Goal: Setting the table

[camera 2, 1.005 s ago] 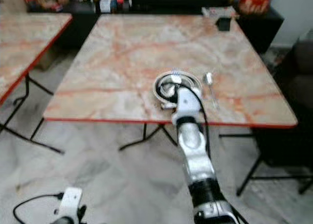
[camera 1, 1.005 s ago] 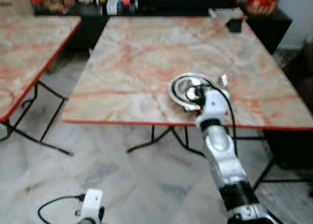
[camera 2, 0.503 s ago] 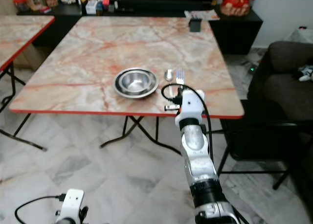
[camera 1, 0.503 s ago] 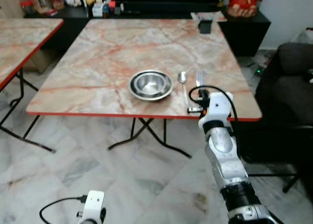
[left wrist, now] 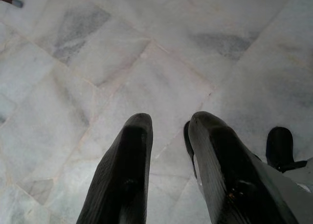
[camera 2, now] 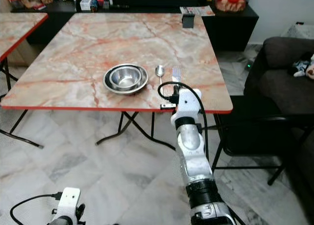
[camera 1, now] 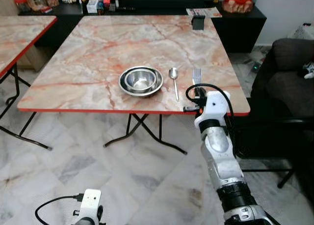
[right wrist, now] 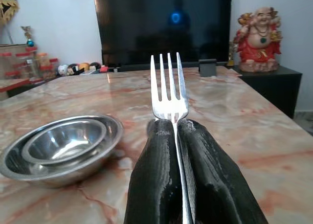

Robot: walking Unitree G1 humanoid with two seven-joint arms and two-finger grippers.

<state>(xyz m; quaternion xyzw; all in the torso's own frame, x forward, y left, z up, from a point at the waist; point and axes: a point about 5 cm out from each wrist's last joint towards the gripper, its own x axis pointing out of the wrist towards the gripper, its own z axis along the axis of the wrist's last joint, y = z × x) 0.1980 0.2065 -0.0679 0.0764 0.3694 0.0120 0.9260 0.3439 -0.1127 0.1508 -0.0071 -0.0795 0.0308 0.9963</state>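
Right wrist view: gripper clamping fork.

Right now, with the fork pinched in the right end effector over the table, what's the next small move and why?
Probably lower the right end effector and lay the silver metal fork flat on the marble-patterned table, just right of the silver metal spoon beside the nested steel bowls. The fork is clamped between the fingers, tines pointing away, above bare tabletop near the front edge.

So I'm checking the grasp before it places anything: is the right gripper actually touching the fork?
Touching. In the right wrist view the right gripper is shut on the fork, its handle pinched between both black fingers, tines sticking out above the table.
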